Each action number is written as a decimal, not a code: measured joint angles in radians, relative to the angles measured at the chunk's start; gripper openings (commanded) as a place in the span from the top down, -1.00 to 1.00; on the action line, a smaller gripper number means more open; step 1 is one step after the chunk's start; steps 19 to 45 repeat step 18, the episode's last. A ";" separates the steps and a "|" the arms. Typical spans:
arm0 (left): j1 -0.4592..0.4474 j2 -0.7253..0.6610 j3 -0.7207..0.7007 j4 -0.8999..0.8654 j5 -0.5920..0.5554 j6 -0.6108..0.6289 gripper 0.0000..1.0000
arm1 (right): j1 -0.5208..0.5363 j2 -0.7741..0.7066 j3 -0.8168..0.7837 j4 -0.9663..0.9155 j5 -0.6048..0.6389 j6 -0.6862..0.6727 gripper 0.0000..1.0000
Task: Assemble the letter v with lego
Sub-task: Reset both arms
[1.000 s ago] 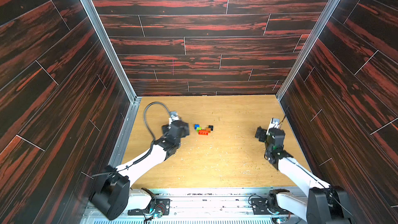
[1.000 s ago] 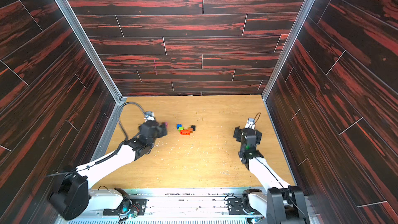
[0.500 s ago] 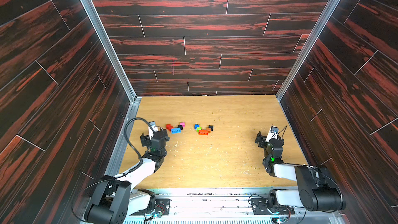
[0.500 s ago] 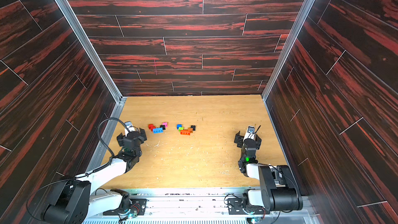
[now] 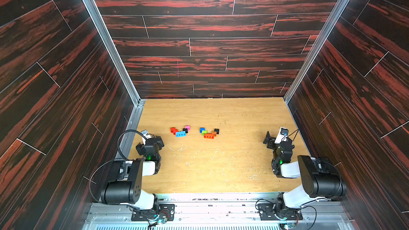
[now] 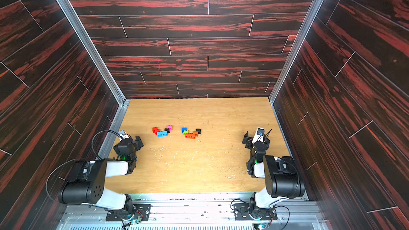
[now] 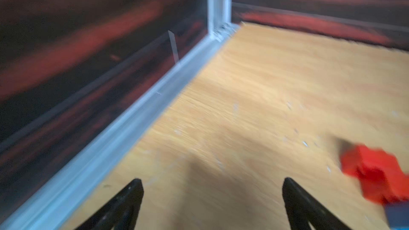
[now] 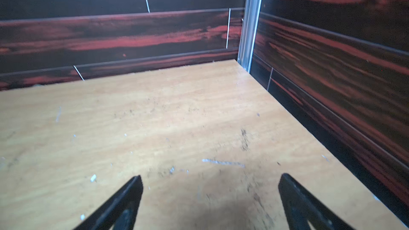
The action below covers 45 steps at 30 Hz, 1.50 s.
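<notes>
The lego lies in two small V-shaped groups mid-table in both top views. The left group has red, light blue, black and pink bricks; the right group has blue, lime green, orange and black ones. My left gripper hovers low near the left wall, open and empty, in front and to the left of the left group. Its wrist view shows the red brick beside the open left gripper. My right gripper is by the right wall, open and empty, with only bare wood between the right gripper's fingers.
Dark red-streaked wall panels enclose the wooden table on three sides. Aluminium rails run along the left wall's foot and up the corners. Both arm bases sit on the metal frame at the front edge.
Both arms have drawn back toward the front edge and folded low. The left arm moved off the left lego group, which now shows. Both grippers stayed open.
</notes>
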<state>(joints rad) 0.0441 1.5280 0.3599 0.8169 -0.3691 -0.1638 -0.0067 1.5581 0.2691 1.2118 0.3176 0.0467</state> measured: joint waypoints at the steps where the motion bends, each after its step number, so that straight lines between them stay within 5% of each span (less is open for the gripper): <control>1: 0.002 0.011 0.013 0.000 0.033 0.007 -1.00 | 0.000 0.000 0.003 0.000 -0.002 0.002 -0.97; 11: 0.003 0.013 0.043 -0.001 0.146 0.029 -1.00 | 0.000 0.000 0.003 -0.010 -0.012 0.005 -0.97; 45: 0.003 0.013 0.043 -0.001 0.156 0.030 -1.00 | -0.006 0.000 0.005 -0.031 -0.023 0.005 -0.97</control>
